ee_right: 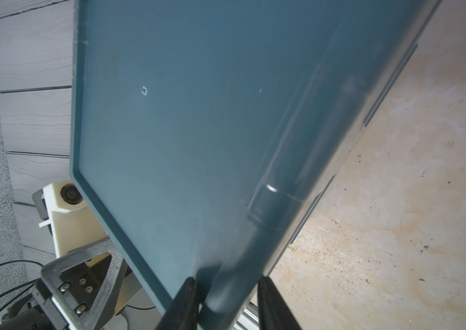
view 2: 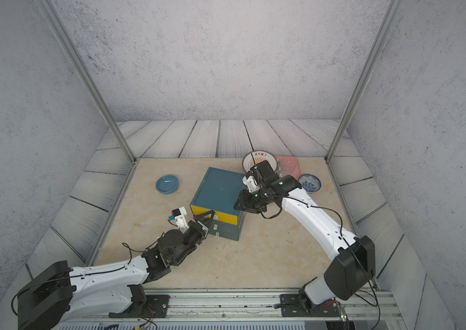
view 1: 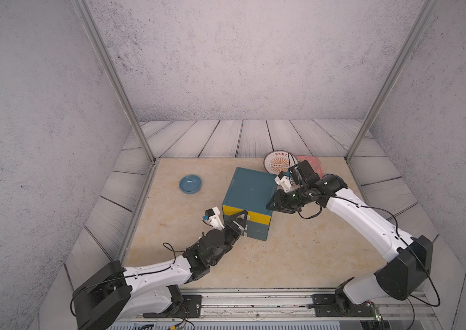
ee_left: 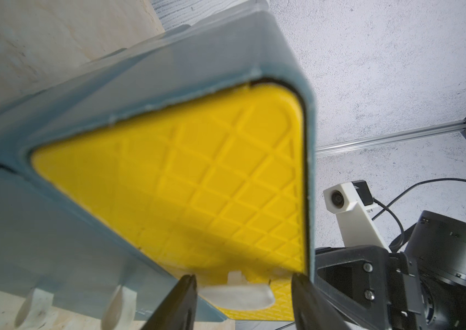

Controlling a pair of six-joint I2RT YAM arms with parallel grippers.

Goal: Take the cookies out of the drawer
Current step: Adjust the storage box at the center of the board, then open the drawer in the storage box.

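**Cookies out of sight, yellow drawer pushed in**

Honestly can't tell you where the cookies are, since no view shows a single packet. What you can see is the yellow drawer [view 1: 258, 217], the top one in a teal cabinet [view 1: 250, 188]. Its front looks flush with the frame, so shut as far as I can make out.

The left end effector [ee_left: 243, 281] is right up at that drawer front. Its jaws are apart, with one black finger on each side of the pale handle [ee_left: 237, 295]. There's a sliver of yellow showing between the handle and at least one finger, so it has hold of nothing.

The right end effector [ee_right: 226, 281] is at the cabinet's near right top corner. One finger is on the top panel and the other is down the right wall, with the teal edge filling the space between them. Whether it's actually squeezing, I can't tell.

Below the yellow drawer is a teal drawer [view 1: 259, 232].

The cabinet stands around the middle of the beige desk [view 1: 283, 257], turned a bit. A plain blue bowl [view 1: 190, 184] sits to the far left, well apart from it. Just beside the far right corner is a round plate [view 1: 277, 163] with an orange sunburst print. Next to that is a pink container [view 1: 311, 162]. In a top view, a blue-and-white patterned bowl [view 2: 309, 183] sits right of the cabinet, beside the right arm.
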